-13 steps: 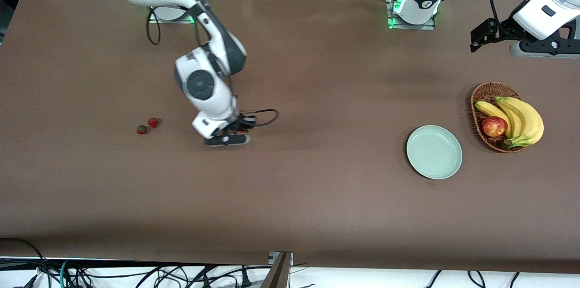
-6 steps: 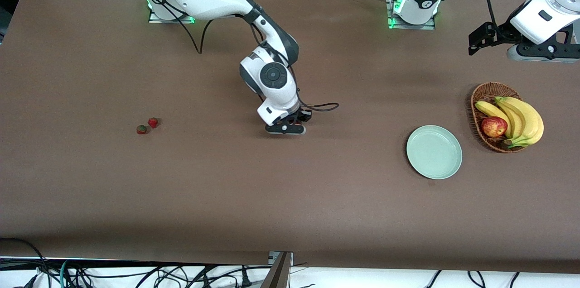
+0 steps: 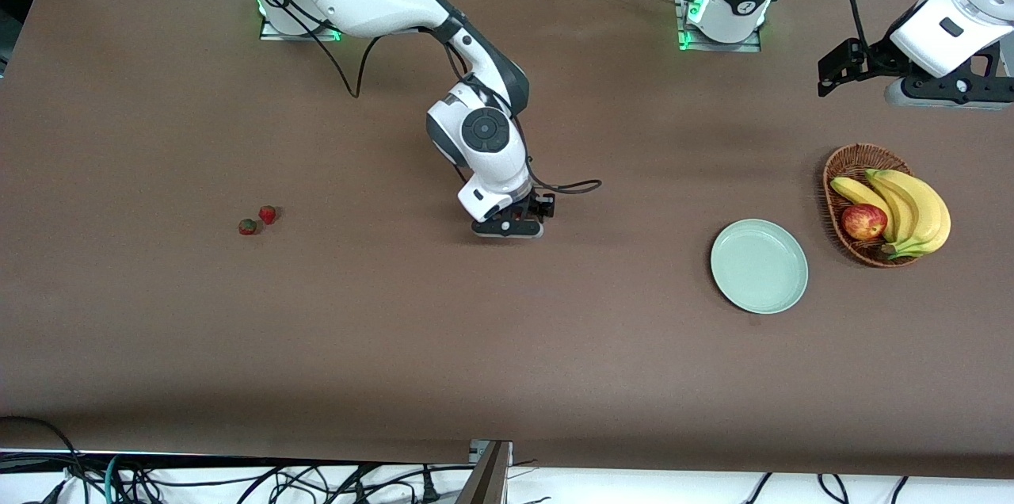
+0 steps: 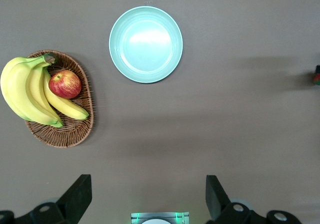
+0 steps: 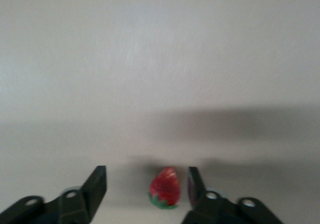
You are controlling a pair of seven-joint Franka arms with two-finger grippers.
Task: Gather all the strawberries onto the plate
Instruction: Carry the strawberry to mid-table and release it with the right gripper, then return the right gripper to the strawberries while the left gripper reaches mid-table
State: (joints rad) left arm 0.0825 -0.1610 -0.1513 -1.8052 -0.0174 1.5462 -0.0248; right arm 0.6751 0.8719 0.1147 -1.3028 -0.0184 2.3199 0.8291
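Front view: the right arm reaches from its base to the middle of the brown counter, its right hand low over the bare surface, well apart from the round, shallow, pale mint-green plate toward the left arm's end. Two tiny red strawberries with green caps lie just beside each other on the counter toward the right arm's end. A brown woven wicker basket beside the plate holds a bunch of yellow bananas and a red-yellow apple. The left arm waits raised, its left hand over the counter's edge near the basket. Left wrist view: the left hand has its fingers spread wide and holds nothing; the plate is empty. Right wrist view: the right hand is parted, and a third red strawberry sits between the fingers, closer to one; whether it touches that finger cannot be told.
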